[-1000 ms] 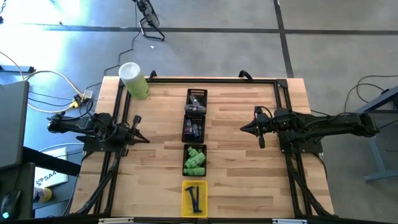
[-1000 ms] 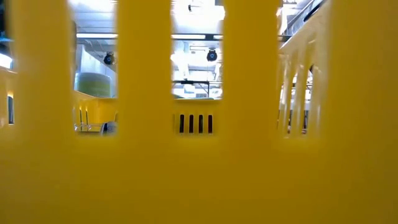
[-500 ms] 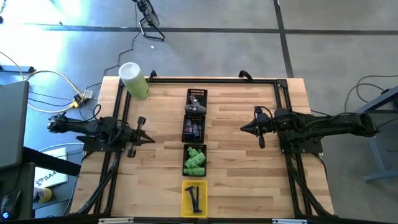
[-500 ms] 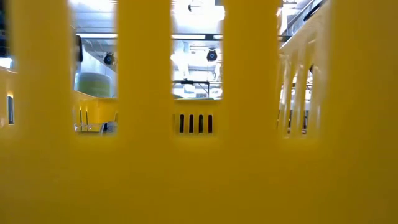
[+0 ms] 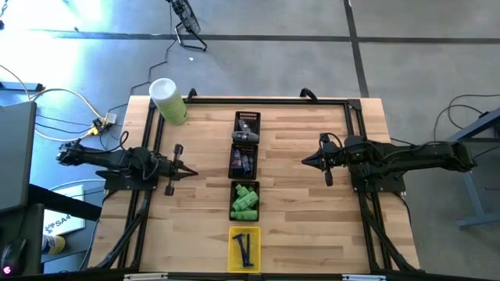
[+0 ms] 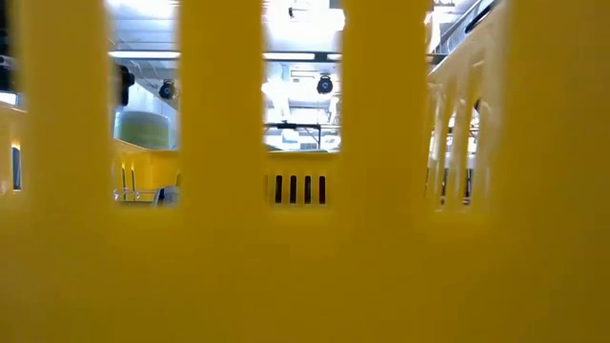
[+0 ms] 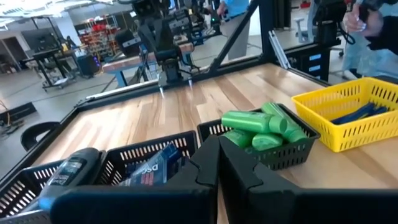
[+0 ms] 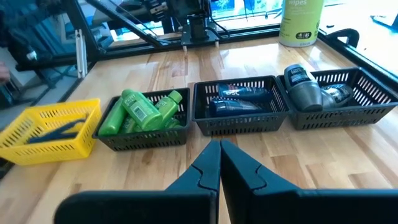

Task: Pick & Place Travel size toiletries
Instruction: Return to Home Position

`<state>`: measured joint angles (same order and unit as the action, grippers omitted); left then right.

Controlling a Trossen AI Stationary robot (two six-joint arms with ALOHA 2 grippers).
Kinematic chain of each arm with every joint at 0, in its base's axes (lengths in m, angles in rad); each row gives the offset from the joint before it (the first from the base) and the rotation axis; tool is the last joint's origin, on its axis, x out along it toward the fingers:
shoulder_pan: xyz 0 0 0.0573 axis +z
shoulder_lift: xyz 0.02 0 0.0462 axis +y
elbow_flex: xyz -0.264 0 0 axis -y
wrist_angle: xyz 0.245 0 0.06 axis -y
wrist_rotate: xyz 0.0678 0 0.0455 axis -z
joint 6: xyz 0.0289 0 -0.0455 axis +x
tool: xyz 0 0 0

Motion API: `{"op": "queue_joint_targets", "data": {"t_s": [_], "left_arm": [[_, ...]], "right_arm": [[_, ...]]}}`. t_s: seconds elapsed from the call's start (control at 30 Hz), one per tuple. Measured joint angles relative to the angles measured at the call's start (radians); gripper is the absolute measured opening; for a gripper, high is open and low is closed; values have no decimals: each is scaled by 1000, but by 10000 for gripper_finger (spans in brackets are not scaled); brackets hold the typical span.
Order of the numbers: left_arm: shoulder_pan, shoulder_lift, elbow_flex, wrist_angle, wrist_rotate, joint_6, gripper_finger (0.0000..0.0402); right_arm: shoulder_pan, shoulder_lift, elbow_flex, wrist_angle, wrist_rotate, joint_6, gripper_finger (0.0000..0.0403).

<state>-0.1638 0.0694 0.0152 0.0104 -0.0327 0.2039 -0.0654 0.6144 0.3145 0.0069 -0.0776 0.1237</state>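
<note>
**Operator:** The wooden tabletop [image 5: 312, 218]: what lies on it?

**Spotter:** Down its middle you have a column of four bins. The green bottles [image 5: 244, 200] lie heaped in the third black bin [image 5: 231, 211], counting from the far edge. The dark blue razors [image 5: 247, 250] lie in the yellow bin [image 5: 232, 265] at the near edge. The dark tubes [image 5: 243, 162] are in the second black bin [image 5: 230, 176], and the grey-capped deodorants [image 5: 247, 131] in the far black bin [image 5: 248, 114].

**Operator:** And the hands?

**Spotter:** Your left hand [image 5: 190, 173] sits over bare wood to the left of the column, about level with the second bin. Its fingers are pressed together, gripping nothing. Your right hand [image 5: 305, 161] is on the other side at much the same level, its fingers likewise together and empty. Both point inward at the bins and are well apart from them.

**Operator:** Room to move?

**Spotter:** You have open wood on both sides, between each hand and the column. A black rail frame [image 5: 273, 99] runs along the far edge and down both sides of the tabletop. The pale-green wipes canister [image 5: 168, 101] stands at the far left corner, away from the left arm. The low camera sits right against the yellow bin's slotted wall, which fills most of its picture.
</note>
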Motion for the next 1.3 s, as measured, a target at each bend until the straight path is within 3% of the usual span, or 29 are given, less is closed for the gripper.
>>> {"op": "queue_joint_targets", "data": {"t_s": [0.3, 0.53, 0.77, 1.13, 1.3], "left_arm": [[0, 8, 3, -5, 1, 9, 1], [0, 8, 17, -40, 16, 1, 1], [0, 8, 19, -47, 30, 0, 1], [0, 8, 19, -52, 31, -9, 1], [0, 8, 19, -54, 32, -9, 1]], "right_arm": [[-29, -69, 0, 45, -65, 56, 2], [-110, -242, 0, -87, -91, 82, 2], [-154, -393, 0, -135, -201, 90, 2], [-153, -544, 0, -236, 41, 89, 2], [-153, -607, 1, -255, 48, 81, 2]]}}
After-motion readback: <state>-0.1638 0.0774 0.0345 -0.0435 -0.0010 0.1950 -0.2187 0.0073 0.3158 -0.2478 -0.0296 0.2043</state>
